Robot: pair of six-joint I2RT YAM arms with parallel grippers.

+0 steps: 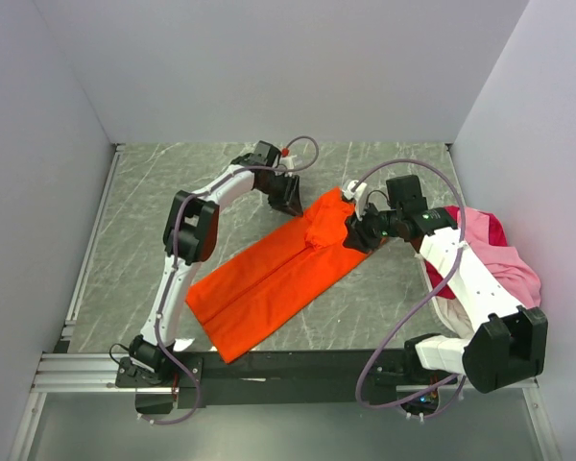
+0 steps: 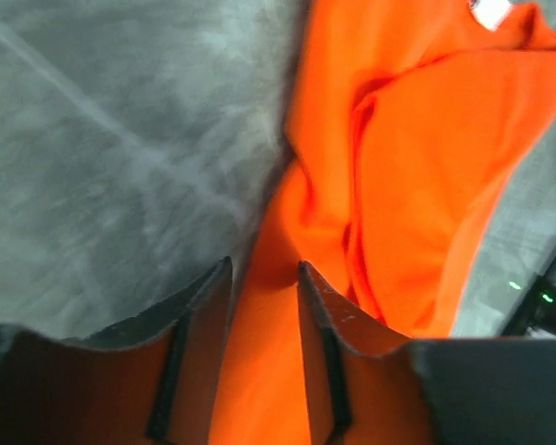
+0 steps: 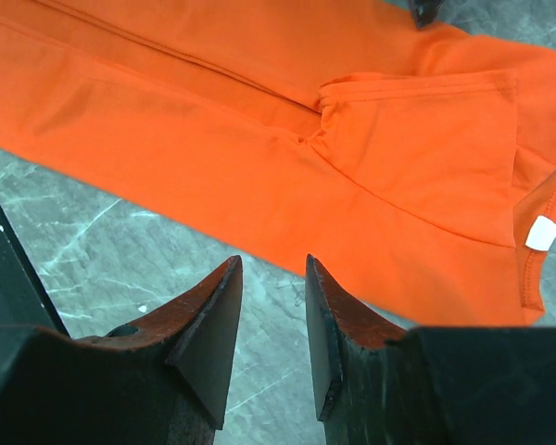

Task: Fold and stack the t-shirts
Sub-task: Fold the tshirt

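An orange t-shirt [image 1: 269, 283], folded into a long strip, lies diagonally across the middle of the table. My left gripper [image 1: 290, 200] is at the strip's far end, on its left edge. In the left wrist view its jaws [image 2: 264, 269] stand partly apart, astride the orange t-shirt [image 2: 426, 139], with orange cloth filling the gap between them. My right gripper [image 1: 358, 233] is at the same end's right edge. Its jaws [image 3: 273, 264] are open and empty over bare table, just short of the orange t-shirt [image 3: 259, 158]. Folded sleeves are bunched at that end.
A heap of pink t-shirts [image 1: 504, 264] with magenta-red cloth [image 1: 487, 228] lies at the right edge of the table, under my right arm. White walls enclose the marble table [image 1: 154, 211] on three sides. A black rail [image 1: 298, 363] runs along the near edge.
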